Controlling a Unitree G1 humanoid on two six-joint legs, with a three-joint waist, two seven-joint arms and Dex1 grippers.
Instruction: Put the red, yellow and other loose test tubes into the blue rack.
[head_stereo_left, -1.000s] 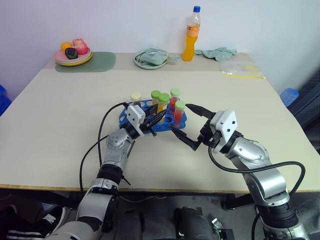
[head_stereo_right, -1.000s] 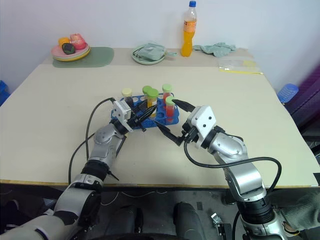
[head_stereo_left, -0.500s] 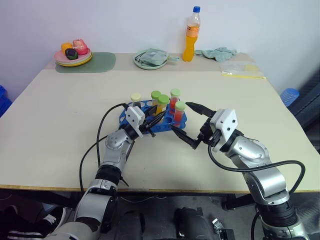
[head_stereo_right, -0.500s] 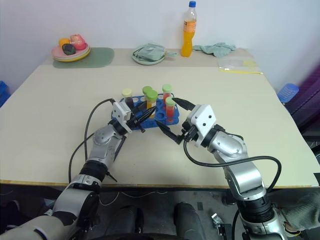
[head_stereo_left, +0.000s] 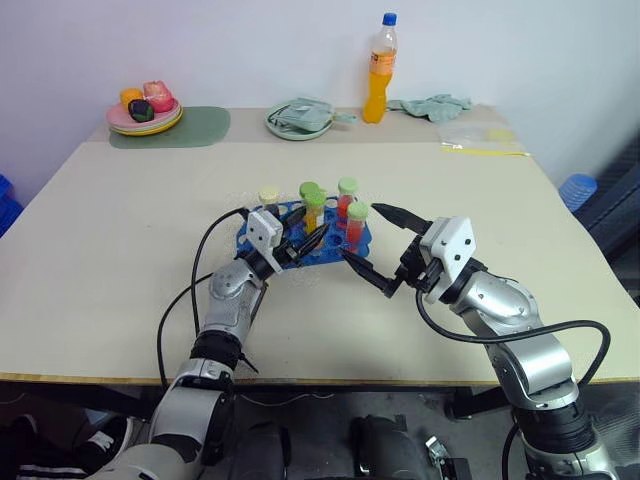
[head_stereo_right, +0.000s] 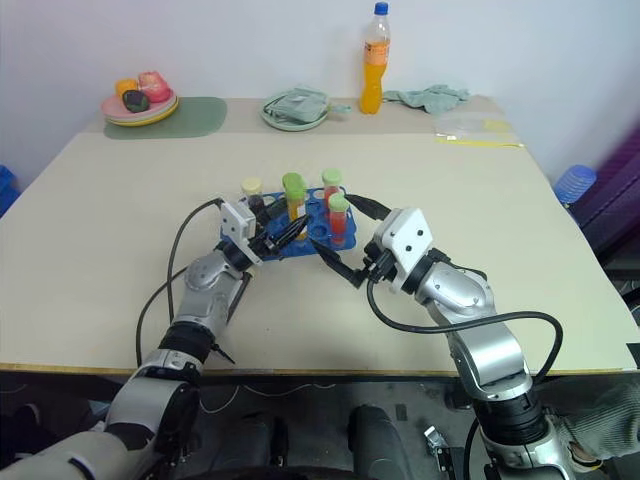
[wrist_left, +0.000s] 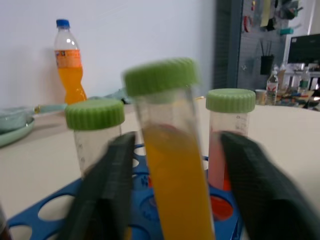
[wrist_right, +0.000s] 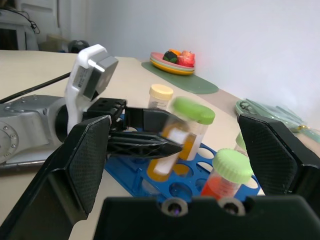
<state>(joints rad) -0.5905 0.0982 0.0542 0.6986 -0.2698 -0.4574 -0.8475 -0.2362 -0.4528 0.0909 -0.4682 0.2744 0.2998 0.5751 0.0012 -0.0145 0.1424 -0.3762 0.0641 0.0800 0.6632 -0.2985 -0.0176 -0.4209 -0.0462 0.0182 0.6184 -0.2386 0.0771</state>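
Blue rack (head_stereo_left: 305, 243) sits mid-table, holding five capped tubes: one pale-yellow-capped (head_stereo_left: 269, 196), and four green-capped, of which one is yellow-filled (head_stereo_left: 314, 208), two are red-filled (head_stereo_left: 356, 224) and one stands behind (head_stereo_left: 308, 189). Left gripper (head_stereo_left: 305, 239) reaches into the rack with its two fingers spread either side of the yellow-filled tube, gaps visible in the left wrist view. Right gripper (head_stereo_left: 375, 248) hovers just beside the rack's right end, fingers wide apart, pinching nothing. One orange bottle (head_stereo_left: 378, 68) stands at the far edge.
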